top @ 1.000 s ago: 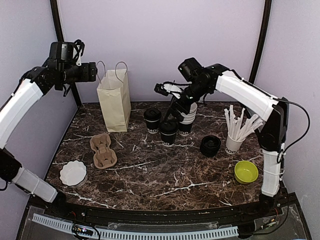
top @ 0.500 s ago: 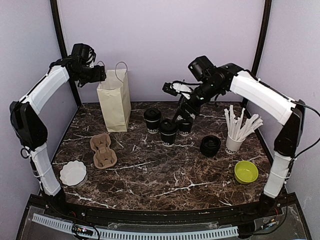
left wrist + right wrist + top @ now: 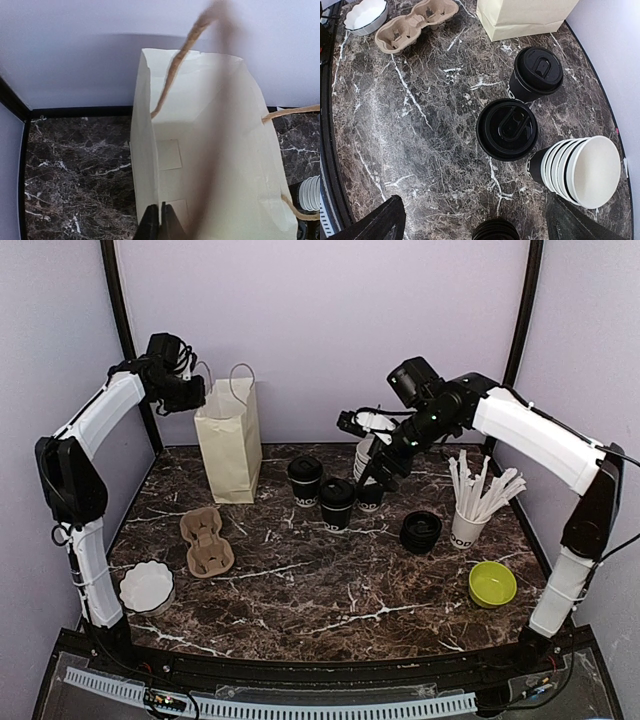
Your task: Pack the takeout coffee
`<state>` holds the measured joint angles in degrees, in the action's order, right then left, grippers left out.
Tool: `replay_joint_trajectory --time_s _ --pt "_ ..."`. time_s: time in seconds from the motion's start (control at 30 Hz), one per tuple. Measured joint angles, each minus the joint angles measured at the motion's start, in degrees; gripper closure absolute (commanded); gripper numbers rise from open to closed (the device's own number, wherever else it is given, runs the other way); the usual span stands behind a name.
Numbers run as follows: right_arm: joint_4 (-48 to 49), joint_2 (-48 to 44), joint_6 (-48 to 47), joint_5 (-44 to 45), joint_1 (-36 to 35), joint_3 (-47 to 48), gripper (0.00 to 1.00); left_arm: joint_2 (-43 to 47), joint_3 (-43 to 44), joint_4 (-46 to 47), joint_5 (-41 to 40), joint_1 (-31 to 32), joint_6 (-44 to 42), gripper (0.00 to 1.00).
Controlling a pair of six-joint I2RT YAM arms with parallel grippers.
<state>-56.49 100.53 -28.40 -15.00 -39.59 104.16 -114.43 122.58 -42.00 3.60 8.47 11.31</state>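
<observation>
Right wrist view: right end effector (image 3: 475, 200) open wide above veined dark marble table (image 3: 395, 125); two paper takeout coffee cups (image 3: 506, 129), round glossy black lids, stand just ahead of it; left end effector (image 3: 160, 212) closed above open cream paper bag (image 3: 240, 125); grip on twine handle unclear.

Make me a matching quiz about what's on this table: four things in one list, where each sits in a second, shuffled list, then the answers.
Things:
1. paper bag
2. cardboard cup carrier
3. green bowl
4. white dish

Places:
A. near right
B. near left corner
C. standing upright at the back left
D. lying flat, just in front of the bag

Pairs: 1-C, 2-D, 3-A, 4-B
</observation>
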Motion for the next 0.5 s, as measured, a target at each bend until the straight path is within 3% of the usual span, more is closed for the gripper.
replay_joint_trajectory --time_s 0.3,0.5 --pt "0.87 -1.4 0.04 1.31 2.23 -0.98 0.01 4.15 0.09 2.12 5.68 0.04 -3.04 1.0" --pt "2.1 -5.49 0.72 -2.49 8.37 -0.81 0.01 17.14 -2.97 7.93 15.02 0.15 -3.96 1.0"
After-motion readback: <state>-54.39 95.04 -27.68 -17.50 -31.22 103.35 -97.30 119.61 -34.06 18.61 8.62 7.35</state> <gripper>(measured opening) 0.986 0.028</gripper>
